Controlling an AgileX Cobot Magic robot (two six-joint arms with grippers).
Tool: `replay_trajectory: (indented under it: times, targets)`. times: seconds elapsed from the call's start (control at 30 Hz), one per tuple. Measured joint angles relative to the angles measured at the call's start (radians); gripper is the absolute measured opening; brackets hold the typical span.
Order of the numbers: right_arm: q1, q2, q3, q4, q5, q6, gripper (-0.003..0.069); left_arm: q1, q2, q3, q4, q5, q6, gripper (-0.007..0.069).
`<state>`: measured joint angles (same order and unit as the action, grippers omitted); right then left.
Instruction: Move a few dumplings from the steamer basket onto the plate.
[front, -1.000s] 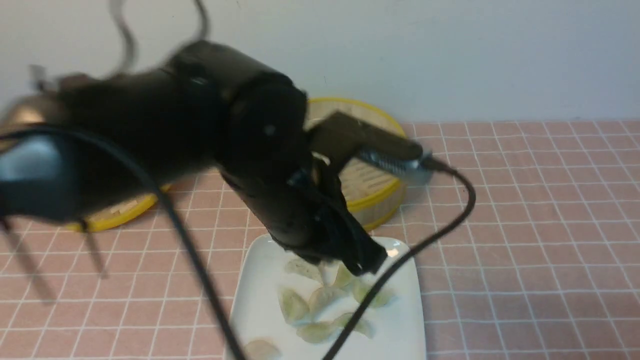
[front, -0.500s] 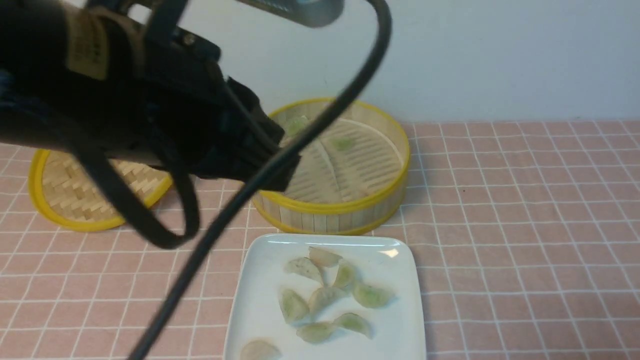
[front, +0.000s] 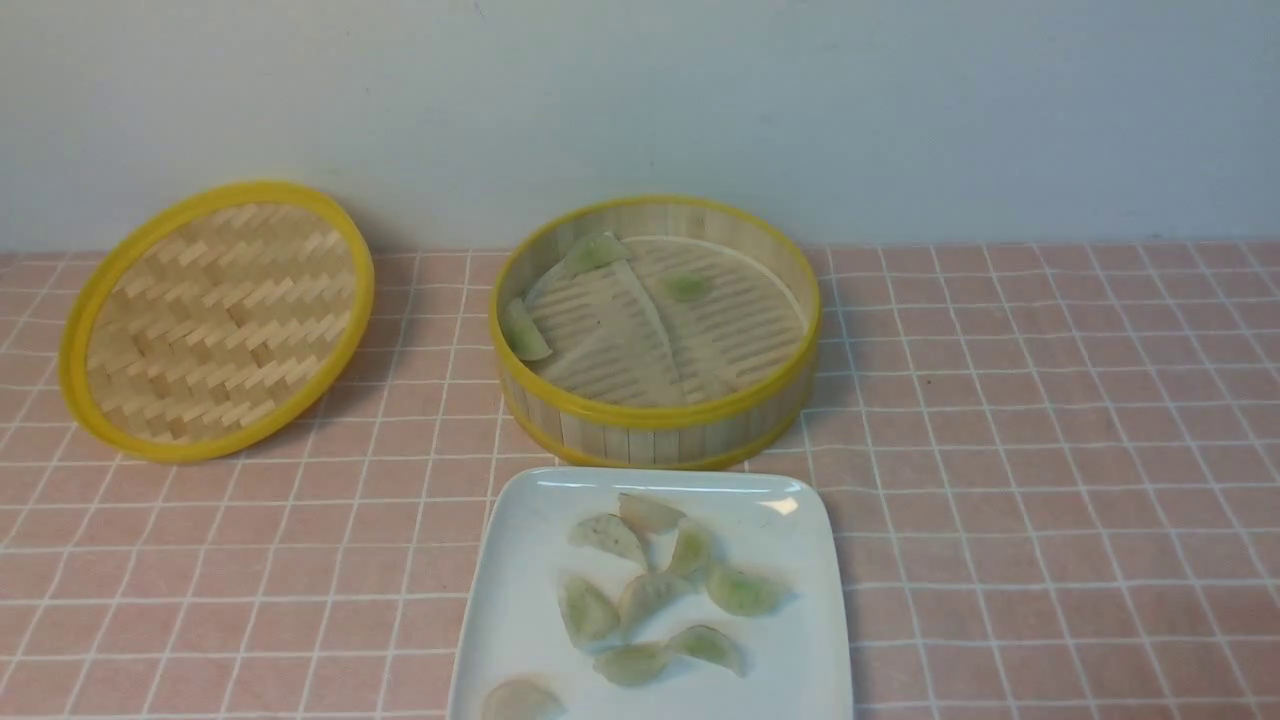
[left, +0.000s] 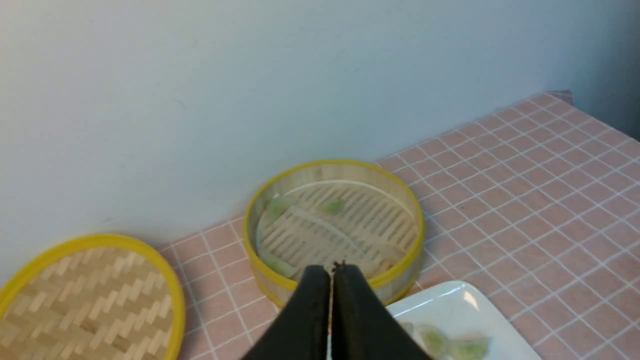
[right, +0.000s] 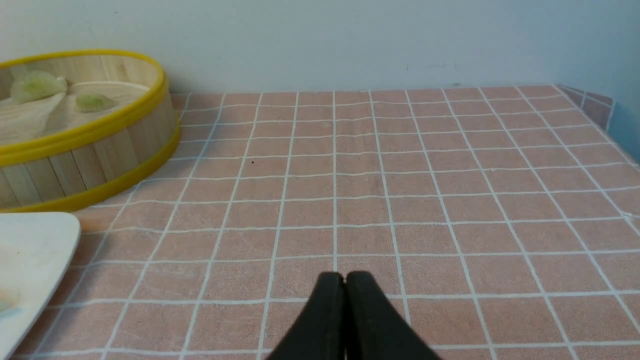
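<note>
Dumplings (front: 650, 590), small pale crescents with greenish filling: nine or so lie loose on the plate (front: 520, 560), clustered about its middle with one at the near edge. Three more sit in the steamer basket (front: 655, 425): one against the left wall (front: 522, 330), one at the far-left wall (front: 595, 250), one green piece on the far floor slats (front: 686, 287). Plate, glossy white and square, lies just near of the basket and almost touches its wall; basket sits mid-table near the far wall, with a creased liner sheet over part of its floor. Woven lid (front: 215, 320), yellow-rimmed, lies apart at far left, tilted up toward the wall. Tablecloth (front: 1050, 450), pink with white grid. Left gripper (left: 331, 272) is held high and well back from the basket, fingers pressed together on nothing; right gripper (right: 345, 280) sits low over bare cloth on the right, likewise closed and empty. Handling, by judgement: each piece looks light, soft, thin-skinned and likely tacky or slick, so it could tear or squash under a hard pinch; best taken across the plump belly with a gentle close, and the two at the wall offer scant finger room. Markings: no brand, label or writing legible anywhere.
</note>
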<state>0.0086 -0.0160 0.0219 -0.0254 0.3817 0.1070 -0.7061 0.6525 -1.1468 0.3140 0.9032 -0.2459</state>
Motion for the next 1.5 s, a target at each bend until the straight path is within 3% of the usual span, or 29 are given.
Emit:
replay_trajectory:
  times: [0.1,0.3,0.5,0.63,0.87,1.5]
  targets:
    - [0.0,0.0,0.0,0.0,0.0,0.0,-0.0013,0.099,-0.138,0.168,-0.029,-0.089,0.014,-0.0006]
    - [0.0,0.0,0.0,0.0,0.0,0.0,-0.0013,0.41,-0.447,0.667,-0.173,-0.352,0.117,-0.0006]
    - [0.0,0.0,0.0,0.0,0.0,0.0,-0.0013,0.557,-0.643,1.055,-0.251,-0.574,0.167,-0.0006]
    - [0.0,0.0,0.0,0.0,0.0,0.0,-0.0013,0.581,-0.663,1.171,-0.258,-0.619,0.182,-0.0006]
    - [0.0,0.0,0.0,0.0,0.0,0.0,-0.0013,0.6,-0.663,1.176,-0.271,-0.532,0.209,-0.0006]
    - [0.0,0.0,0.0,0.0,0.0,0.0,-0.0013,0.643,-0.663,1.176,-0.303,-0.524,0.223,-0.0006]
